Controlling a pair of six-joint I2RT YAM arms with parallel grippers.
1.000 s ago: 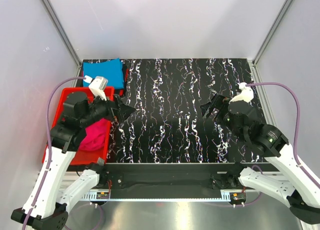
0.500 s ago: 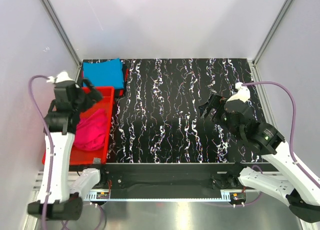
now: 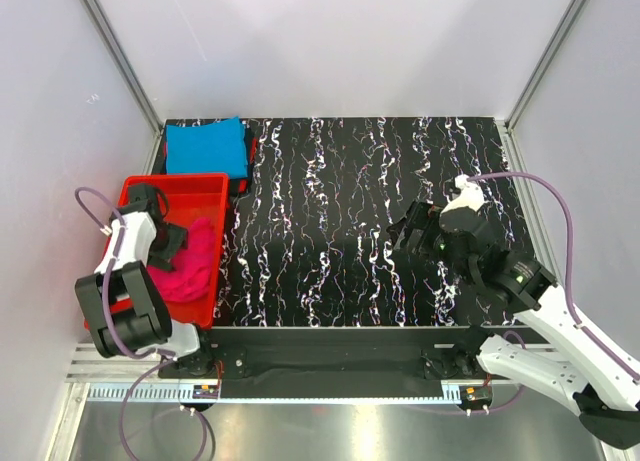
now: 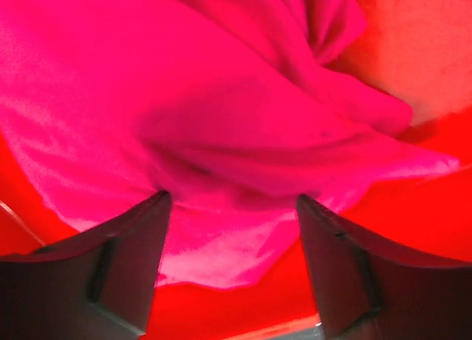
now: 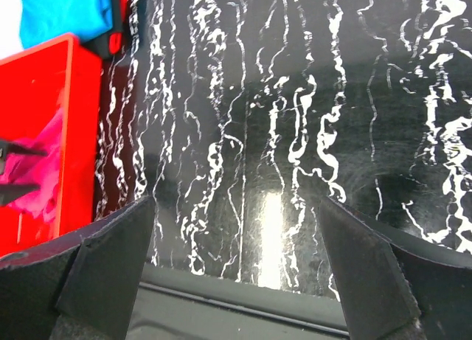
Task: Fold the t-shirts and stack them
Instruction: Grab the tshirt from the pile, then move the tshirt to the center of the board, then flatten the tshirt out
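Observation:
The magenta-pink t-shirt point(image 3: 197, 265) lies crumpled in the red tray point(image 3: 176, 184). My left gripper point(image 3: 168, 243) is down inside the tray, its tips pressed into the cloth. In the left wrist view the pink t-shirt point(image 4: 221, 96) fills the frame, and a bunched fold sits between the spread fingers point(image 4: 125, 259) of the left gripper point(image 4: 232, 207). The turquoise-blue t-shirt point(image 3: 207, 146) lies folded flat at the table's far left corner. My right gripper point(image 3: 408, 237) hovers open and empty over the black table, as the right wrist view point(image 5: 236, 200) also shows.
The black, white-streaked table point(image 3: 360, 191) spreads between the arms. The tray's right wall point(image 5: 68, 126) stands at the table's left side, with the blue t-shirt point(image 5: 63, 12) beyond it. Grey walls with metal posts point(image 3: 120, 61) close in the sides and back.
My left arm swung left from over the table's edge and dropped into the tray onto the pink t-shirt, its jaws narrowing a little. The right gripper drifted slightly left.

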